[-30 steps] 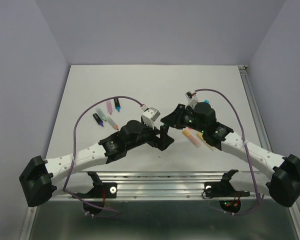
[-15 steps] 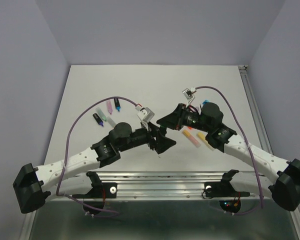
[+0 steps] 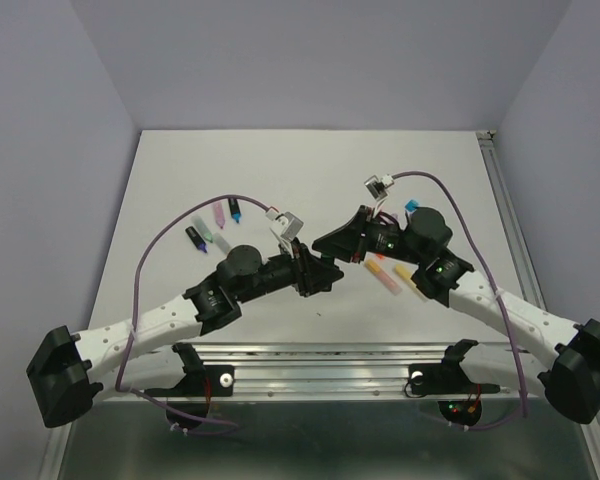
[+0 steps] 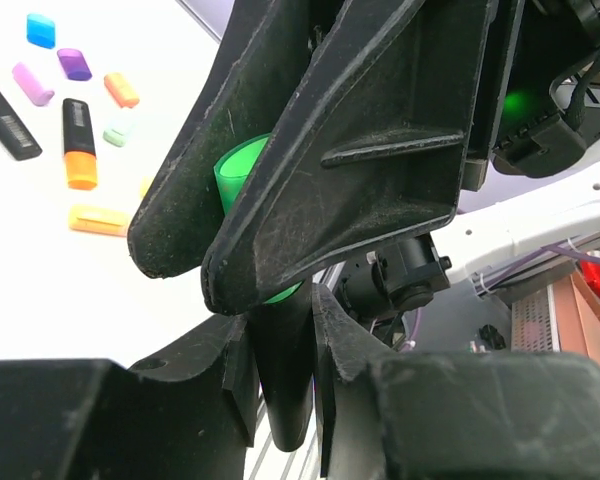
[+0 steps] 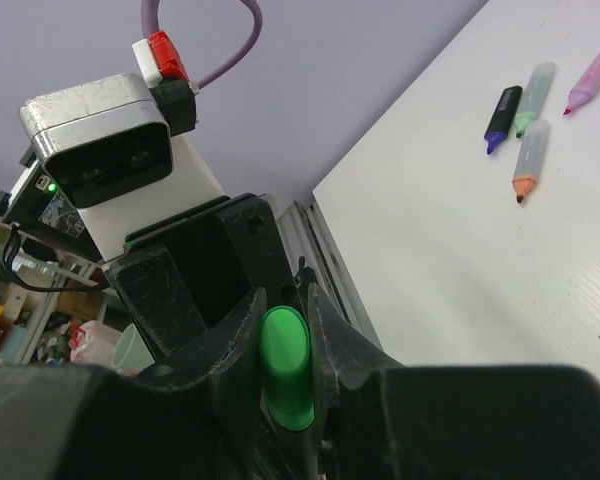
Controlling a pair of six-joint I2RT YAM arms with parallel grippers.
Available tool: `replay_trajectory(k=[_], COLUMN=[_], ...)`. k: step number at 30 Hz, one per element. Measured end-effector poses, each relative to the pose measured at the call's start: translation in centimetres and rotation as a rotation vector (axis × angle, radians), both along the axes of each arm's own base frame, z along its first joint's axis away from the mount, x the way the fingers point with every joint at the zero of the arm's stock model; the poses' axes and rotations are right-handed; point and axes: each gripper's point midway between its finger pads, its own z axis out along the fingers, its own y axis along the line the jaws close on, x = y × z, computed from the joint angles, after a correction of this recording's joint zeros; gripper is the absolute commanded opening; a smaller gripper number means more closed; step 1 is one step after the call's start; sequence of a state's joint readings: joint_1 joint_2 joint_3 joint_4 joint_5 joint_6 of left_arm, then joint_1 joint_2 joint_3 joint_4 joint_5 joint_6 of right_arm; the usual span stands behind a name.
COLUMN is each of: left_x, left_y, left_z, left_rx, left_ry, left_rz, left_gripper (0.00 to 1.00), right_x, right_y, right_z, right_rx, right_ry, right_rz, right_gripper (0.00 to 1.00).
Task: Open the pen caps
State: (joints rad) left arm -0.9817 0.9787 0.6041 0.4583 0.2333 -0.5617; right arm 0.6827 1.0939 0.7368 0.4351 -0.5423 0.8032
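Green cap (image 4: 242, 165), not yet off: right tool (image 5: 283, 310) clamped on it, left tool (image 4: 283, 340) clamped on black barrel (image 4: 285, 400); uncapped pens (image 3: 217, 228) at ten o'clock, loose caps (image 3: 390, 272) at three.

1. The left claw (image 3: 318, 273) and right claw (image 3: 327, 240) meet tip to tip above the counter (image 3: 310, 165), both clamped on one green-capped pen (image 5: 285, 365); nothing passes between them.
2. Uncapped pens (image 3: 212, 228) clutter the left side, and pen caps (image 4: 76, 64) lie beside the right arm.
3. The counter's far third lies open.
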Motion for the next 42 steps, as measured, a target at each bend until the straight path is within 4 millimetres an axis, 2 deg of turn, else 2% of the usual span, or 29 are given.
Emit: replay_trajectory(k=[8, 12, 16, 17, 18, 20, 22, 25, 29, 32, 35, 36, 38, 42], left_x=[-0.5, 0.2, 1.0, 0.5, -0.8, -3.3, -4.6, -5.2, -4.8, -3.9, -2.1, -0.9, 1.1, 7.4], left_y=[0.7, 1.3, 2.0, 2.0, 1.9, 1.5, 1.5, 1.7, 1.6, 1.4, 1.3, 1.6, 2.1, 4.4], left_z=[-0.2, -0.4, -2.0, -2.6, -2.9, -2.6, -1.3, 0.2, -0.2, -1.4, -2.4, -3.0, -3.1, -3.8], left_rx=[-0.038, -0.075, -0.077, -0.067, -0.069, -0.089, -0.131, -0.181, -0.168, -0.118, -0.048, -0.011, 0.033, 0.159], left_ry=[0.006, -0.002, 0.042, 0.058, 0.07, 0.073, 0.063, 0.046, 0.058, 0.088, 0.131, 0.152, 0.175, 0.24], left_rz=[0.001, 0.046, 0.097, 0.075, 0.024, -0.077, -0.132, -0.16, -0.143, -0.097, -0.008, 0.059, 0.151, 0.408], left_gripper=[0.0, 0.0, 0.0, 0.0, 0.0, 0.0, 0.0, 0.0, 0.0, 0.0, 0.0, 0.0, 0.0, 0.0], right_x=[0.5, 1.9, 3.7, 5.7, 9.1, 14.7, 17.4, 18.7, 19.2, 19.2, 19.3, 19.3, 19.5, 19.9], right_y=[0.0, -0.1, 0.5, 0.1, -1.4, -5.1, -8.2, -10.3, -11.2, -11.8, -12.9, -13.3, -14.6, -17.7], right_z=[-0.7, -1.0, -3.1, -3.2, -3.6, -4.8, -5.9, -6.8, -6.6, -6.6, -7.6, -7.9, -9.0, -11.5], right_rx=[-0.024, -0.034, -0.079, -0.093, -0.118, -0.177, -0.228, -0.297, -0.32, -0.331, -0.367, -0.377, -0.408, -0.471], right_ry=[-0.011, -0.012, 0.021, 0.003, -0.01, -0.016, -0.019, -0.039, -0.064, -0.058, -0.028, -0.016, 0.025, 0.123], right_rz=[-0.083, -0.17, -0.203, -0.287, -0.409, -0.623, -0.769, -0.877, -0.912, -0.921, -0.933, -0.938, -0.956, -1.016], right_gripper=[0.01, 0.01, 0.01, 0.01, 0.01, 0.01, 0.01, 0.01, 0.01, 0.01, 0.01, 0.01, 0.01, 0.01])
